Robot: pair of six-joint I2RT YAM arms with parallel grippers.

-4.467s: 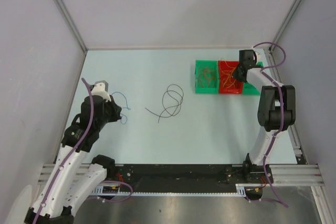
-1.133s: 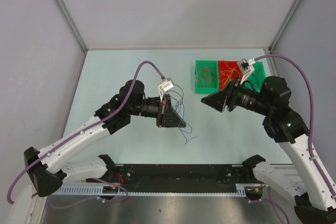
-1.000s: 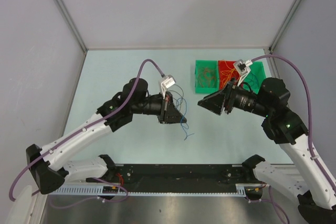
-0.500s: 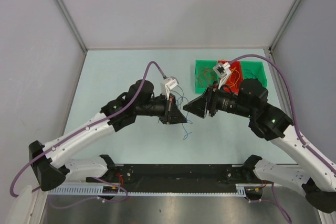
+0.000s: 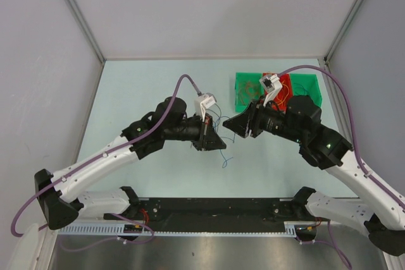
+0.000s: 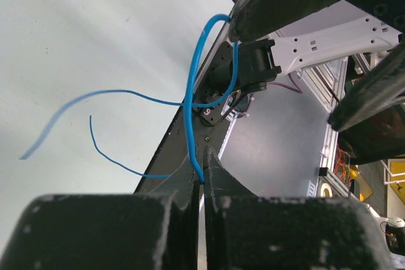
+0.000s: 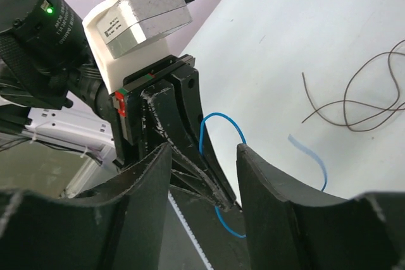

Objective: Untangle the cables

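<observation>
Nearby, left gripper [image 5: 218, 143]: reached out over mid-table, jaws clenched on the blue cable [image 6: 190, 93], plain in its wrist view.
Blue cable: pinched at one spot; a loop rose from the grip, loose ends trailed toward the table [image 5: 145, 80].
Right gripper [image 7: 204, 150]: faced the left one tip to tip, jaws apart, gripping nothing; the blue loop stood in the gap between its fingers [image 7: 278, 200], contact could not be told.
Brown cable [image 7: 354, 105]: lay in loose coils on the table beyond the grippers, apart from the blue.
Trays: green tray [image 5: 242, 85] and red tray [image 5: 286, 81] side by side, far right; orange cables [image 5: 285, 96] in the red one, partly hidden by the right arm [image 5: 329, 150].
</observation>
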